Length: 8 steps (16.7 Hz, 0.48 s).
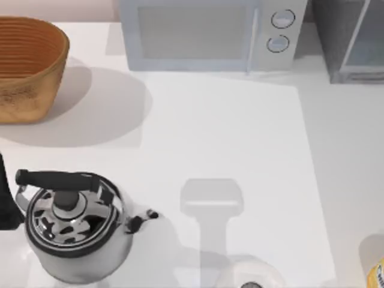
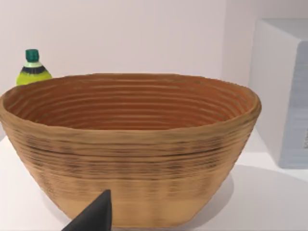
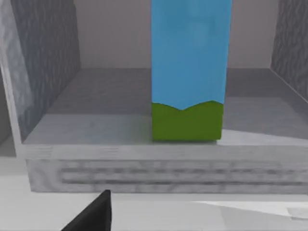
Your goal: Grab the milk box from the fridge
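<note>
The milk box [image 3: 190,72] stands upright inside the fridge [image 3: 53,72], on its grey floor close to the front lip. Its sides are light blue with a green band at the base, and its top is cut off. My right gripper [image 3: 91,214] sits low in front of the fridge's lip, a short way from the carton and slightly to one side of it. From above, the fridge [image 1: 354,42] stands at the table's far right corner. My left arm [image 1: 5,192] is parked at the table's left edge, and its gripper [image 2: 94,216] faces the basket.
A woven basket [image 1: 27,66] stands at the far left, with a green-capped bottle [image 2: 32,70] behind it. A pale microwave [image 1: 204,33] is at the back centre. A steel kettle [image 1: 75,225] sits front left. A yellow-labelled container [image 1: 375,267] is at the front right.
</note>
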{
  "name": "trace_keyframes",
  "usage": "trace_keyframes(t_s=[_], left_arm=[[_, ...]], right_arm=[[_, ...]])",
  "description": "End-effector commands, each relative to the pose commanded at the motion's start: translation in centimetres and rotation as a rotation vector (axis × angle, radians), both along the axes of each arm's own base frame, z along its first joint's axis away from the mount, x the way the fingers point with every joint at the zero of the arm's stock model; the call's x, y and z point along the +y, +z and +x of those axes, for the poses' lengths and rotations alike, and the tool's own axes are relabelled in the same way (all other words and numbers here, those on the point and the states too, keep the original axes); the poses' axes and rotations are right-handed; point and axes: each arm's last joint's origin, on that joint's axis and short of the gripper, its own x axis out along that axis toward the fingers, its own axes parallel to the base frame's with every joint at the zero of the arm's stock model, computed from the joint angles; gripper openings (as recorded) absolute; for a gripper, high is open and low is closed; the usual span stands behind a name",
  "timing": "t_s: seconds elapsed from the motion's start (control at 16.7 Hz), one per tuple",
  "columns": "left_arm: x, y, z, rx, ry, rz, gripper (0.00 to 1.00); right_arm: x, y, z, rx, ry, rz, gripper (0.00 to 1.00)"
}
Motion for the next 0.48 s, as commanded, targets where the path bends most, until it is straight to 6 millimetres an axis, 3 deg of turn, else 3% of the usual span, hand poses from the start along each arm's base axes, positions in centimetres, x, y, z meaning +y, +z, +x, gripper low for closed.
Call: trace_keyframes(t_s=[0.24,0.48], left_arm=[[0.0,0.0,0.0,0.000,0.000,0.000,1.00],[0.0,0.0,0.0,0.000,0.000,0.000,1.00]], right_arm=[[-0.3,-0.2,1.9,0.012,-0.003,0.005,1.00],[-1.4,0.3,7.8,-0.014,-0.012,-0.009,1.00]])
